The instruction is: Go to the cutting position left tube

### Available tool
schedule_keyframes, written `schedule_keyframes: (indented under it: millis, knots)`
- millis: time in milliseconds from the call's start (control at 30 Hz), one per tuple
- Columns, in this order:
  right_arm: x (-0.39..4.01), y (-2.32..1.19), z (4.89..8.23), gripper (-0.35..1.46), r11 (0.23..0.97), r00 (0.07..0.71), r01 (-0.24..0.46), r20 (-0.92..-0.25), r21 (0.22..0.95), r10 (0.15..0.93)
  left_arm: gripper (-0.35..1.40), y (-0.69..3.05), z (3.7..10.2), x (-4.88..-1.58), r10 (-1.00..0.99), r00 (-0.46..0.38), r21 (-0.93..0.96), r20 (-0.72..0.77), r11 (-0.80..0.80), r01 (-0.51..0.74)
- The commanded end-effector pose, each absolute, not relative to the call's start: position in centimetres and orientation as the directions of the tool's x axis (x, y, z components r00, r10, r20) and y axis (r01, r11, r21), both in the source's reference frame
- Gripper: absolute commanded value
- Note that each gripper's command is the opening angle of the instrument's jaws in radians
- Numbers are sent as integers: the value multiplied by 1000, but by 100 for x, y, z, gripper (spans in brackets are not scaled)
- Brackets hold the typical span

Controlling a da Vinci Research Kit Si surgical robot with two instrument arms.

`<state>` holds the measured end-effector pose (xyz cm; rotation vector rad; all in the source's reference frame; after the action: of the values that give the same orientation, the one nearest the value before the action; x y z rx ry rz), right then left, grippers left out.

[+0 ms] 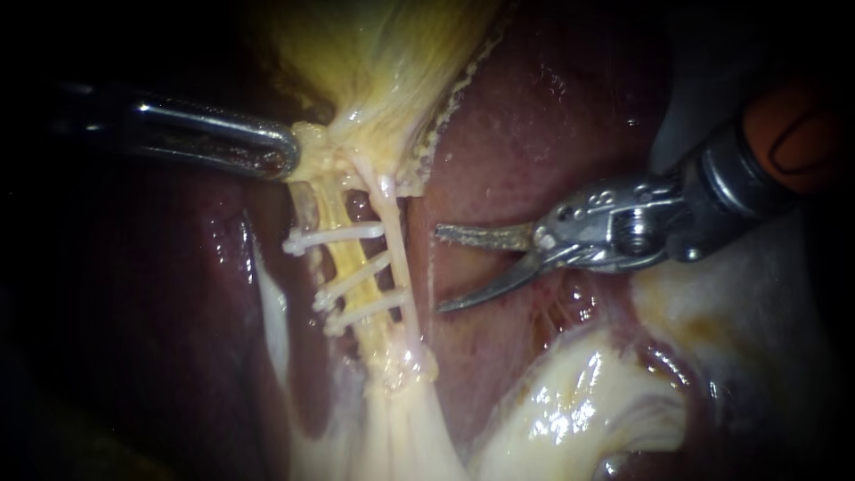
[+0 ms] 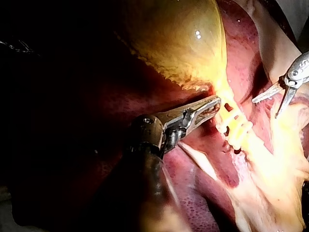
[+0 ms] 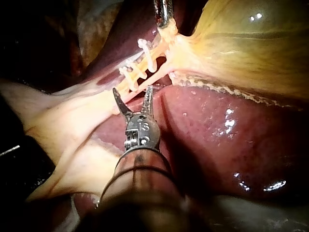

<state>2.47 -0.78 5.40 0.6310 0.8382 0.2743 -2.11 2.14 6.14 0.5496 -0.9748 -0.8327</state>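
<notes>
Centrally, waxy yellow left tube (image 1: pixel 350 258), slim white clips (image 1: pixel 335 237)

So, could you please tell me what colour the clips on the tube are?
White; the clips show best in the endoscope view.

Surgical bench, probably: exposed liver (image 1: pixel 534 116), gallbladder (image 1: pixel 383 53), tube (image 1: pixel 350 264) bearing clips (image 1: pixel 338 235), lit close; surroundings too dark.

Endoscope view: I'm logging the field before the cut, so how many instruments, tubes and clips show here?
Instruments: 2, the left instrument, jaws shut on the gallbladder, and the right instrument, jaws open.
Tubes: 2, the left tube and the right tube.
Clips: 3, all across the left tube.
Total: 7.
</notes>
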Motion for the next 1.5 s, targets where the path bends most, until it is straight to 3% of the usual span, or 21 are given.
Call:
schedule_keyframes:
  millis: [33, 633, 1500]
  knots:
    - [250, -78, 541, 131, 784, 644, 17, -607, 620, 466, -35, 214, 614, -211, -815, 303, 732, 494, 578, 361]
    - [276, -78, 550, 133, 779, 634, 6, -605, 626, 481, -35, 212, 615, -213, -814, 304, 733, 494, 579, 357]
    - [284, -84, 591, 136, 749, 642, -10, -570, 662, 512, -35, 209, 617, -215, -813, 306, 734, 495, 580, 353]
